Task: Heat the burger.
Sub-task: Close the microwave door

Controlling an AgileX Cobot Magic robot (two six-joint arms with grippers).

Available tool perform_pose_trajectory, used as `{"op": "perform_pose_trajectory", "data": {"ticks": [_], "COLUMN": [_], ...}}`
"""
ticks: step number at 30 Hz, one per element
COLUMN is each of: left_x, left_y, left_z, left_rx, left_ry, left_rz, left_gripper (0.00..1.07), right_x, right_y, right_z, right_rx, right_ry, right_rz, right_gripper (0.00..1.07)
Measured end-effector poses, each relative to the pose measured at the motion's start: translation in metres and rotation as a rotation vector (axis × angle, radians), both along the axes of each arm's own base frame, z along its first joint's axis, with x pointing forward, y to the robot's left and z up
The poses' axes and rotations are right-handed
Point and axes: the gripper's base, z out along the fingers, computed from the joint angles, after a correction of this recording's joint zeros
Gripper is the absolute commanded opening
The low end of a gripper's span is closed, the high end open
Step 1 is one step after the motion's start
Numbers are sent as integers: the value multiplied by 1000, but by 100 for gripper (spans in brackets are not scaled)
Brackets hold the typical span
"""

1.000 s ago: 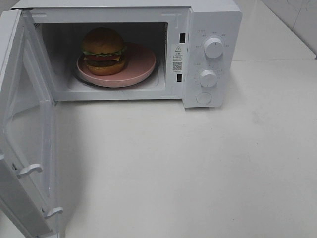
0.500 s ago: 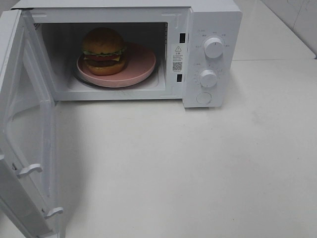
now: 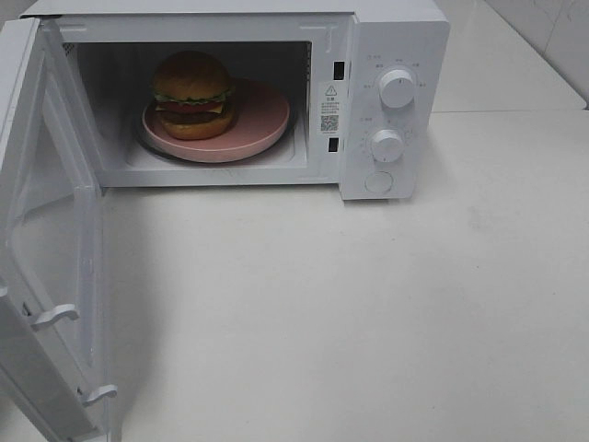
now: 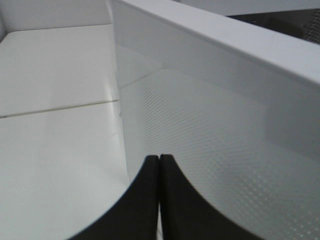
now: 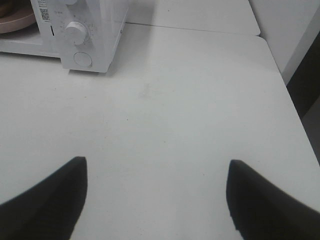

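The burger, with a golden-brown bun, lettuce and dark patty, sits on a pink plate inside the white microwave. The microwave door stands wide open at the left. No gripper shows in the exterior high view. In the left wrist view my left gripper is shut and empty, its tips right by the outer face of the door. In the right wrist view my right gripper is open and empty over the white table, away from the microwave's control panel.
The microwave has two round knobs and a round button on its right panel. The white table spreads in front and to the right. Its right edge shows in the right wrist view.
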Motion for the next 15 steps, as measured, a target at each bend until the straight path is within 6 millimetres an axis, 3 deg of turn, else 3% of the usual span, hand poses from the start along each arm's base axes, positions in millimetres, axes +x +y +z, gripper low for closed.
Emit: {"op": "perform_pose_trajectory", "data": {"ticks": [13, 15], "left_x": [30, 37], "left_y": [-14, -24], "left_z": [-7, -10], "left_rx": [-70, -80], "left_ry": [-9, 7], "left_rz": [-138, -175], "left_gripper": [0, 0], "right_x": [0, 0], "right_y": [0, 0], "right_z": [0, 0], "right_rx": [0, 0], "right_ry": [0, 0], "right_rz": [0, 0], "right_gripper": [76, 76]}}
